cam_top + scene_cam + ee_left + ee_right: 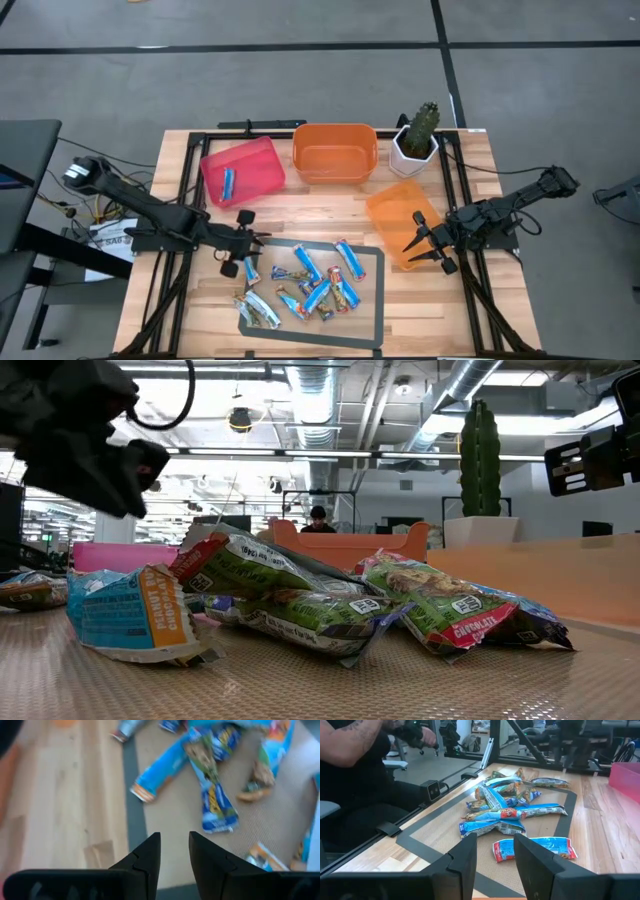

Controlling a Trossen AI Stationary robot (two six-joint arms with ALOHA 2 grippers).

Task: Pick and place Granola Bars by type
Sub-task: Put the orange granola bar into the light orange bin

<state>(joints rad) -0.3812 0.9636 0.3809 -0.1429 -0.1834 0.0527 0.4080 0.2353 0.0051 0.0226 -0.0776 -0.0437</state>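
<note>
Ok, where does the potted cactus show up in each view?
High view: the potted cactus stands at the table's far edge, just right of the middle orange bin.
Low view: upper right, behind the bars.
Left wrist view: not in it.
Right wrist view: not in it.
Shared landmark: the pile of granola bars on the mat shows in all four views.

Both arms reach inward, low — the left tool (243, 243) with fingers (145, 857) slightly parted and empty, the right tool (420, 243) likewise parted, holding nothing.
</note>
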